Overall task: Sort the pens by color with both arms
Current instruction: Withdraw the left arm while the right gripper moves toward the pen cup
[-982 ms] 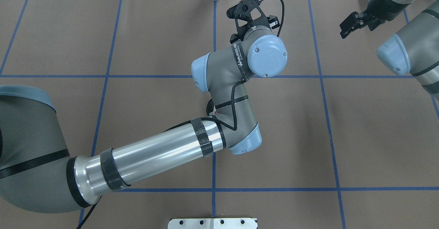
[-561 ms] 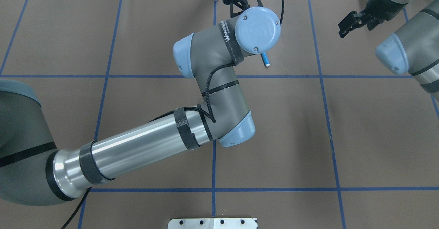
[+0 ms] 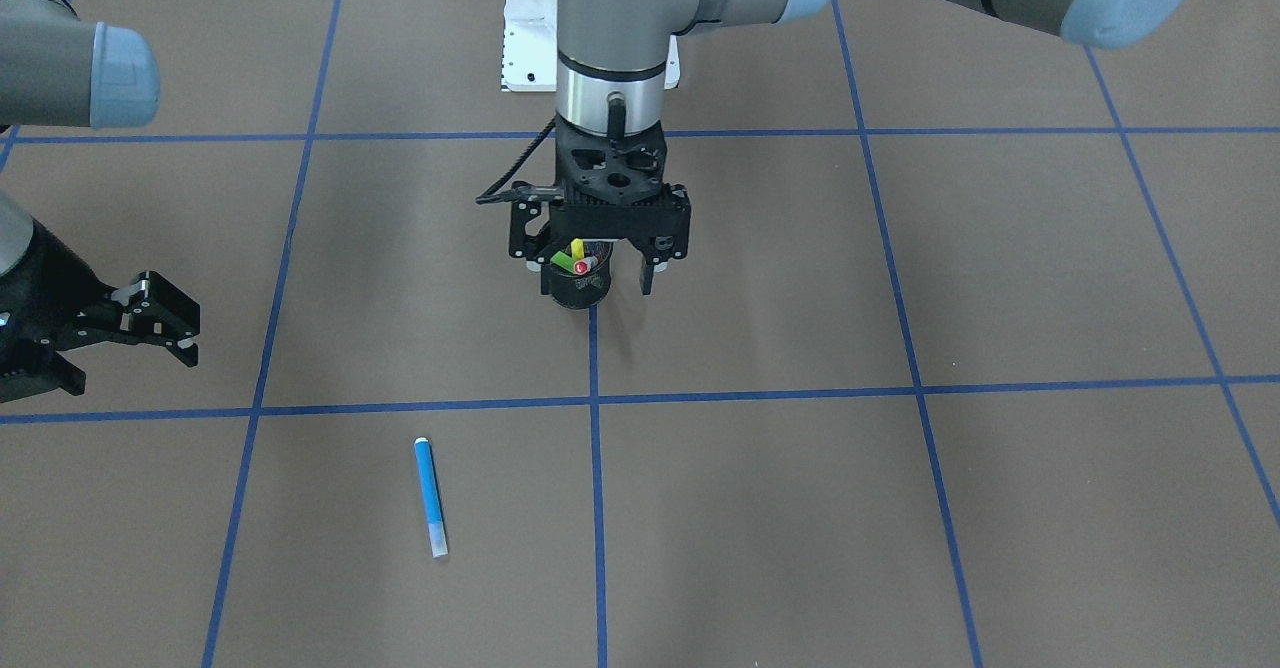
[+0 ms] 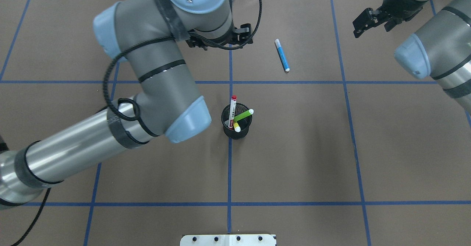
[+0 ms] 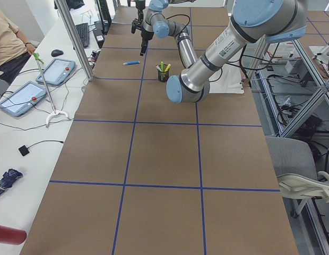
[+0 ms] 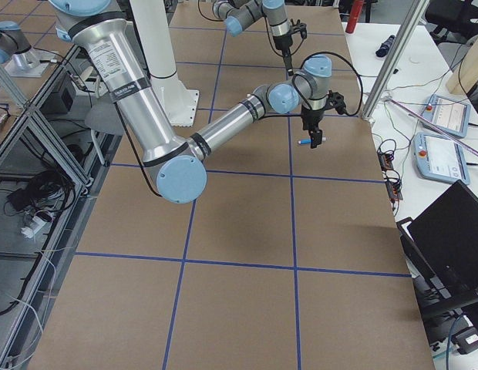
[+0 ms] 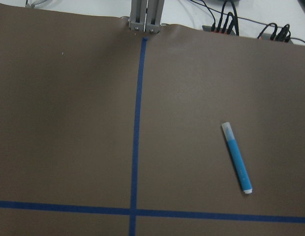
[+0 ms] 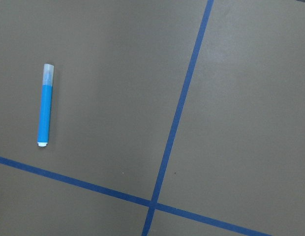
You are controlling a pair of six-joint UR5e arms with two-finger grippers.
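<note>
Left gripper (image 3: 587, 274) open, empty; right gripper (image 3: 180, 333) open too. Blue pen (image 4: 282, 55) lies flat between them, right-arm side, long axis roughly fore-aft. Other three pens (image 4: 243, 115) stand in mesh cup (image 4: 235, 134), nearer left gripper.

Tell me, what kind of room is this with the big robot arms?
Most likely a robotics lab. The left arm and right arm reach over a table marked with a blue tape grid, and control tablets lie on a side bench.
</note>
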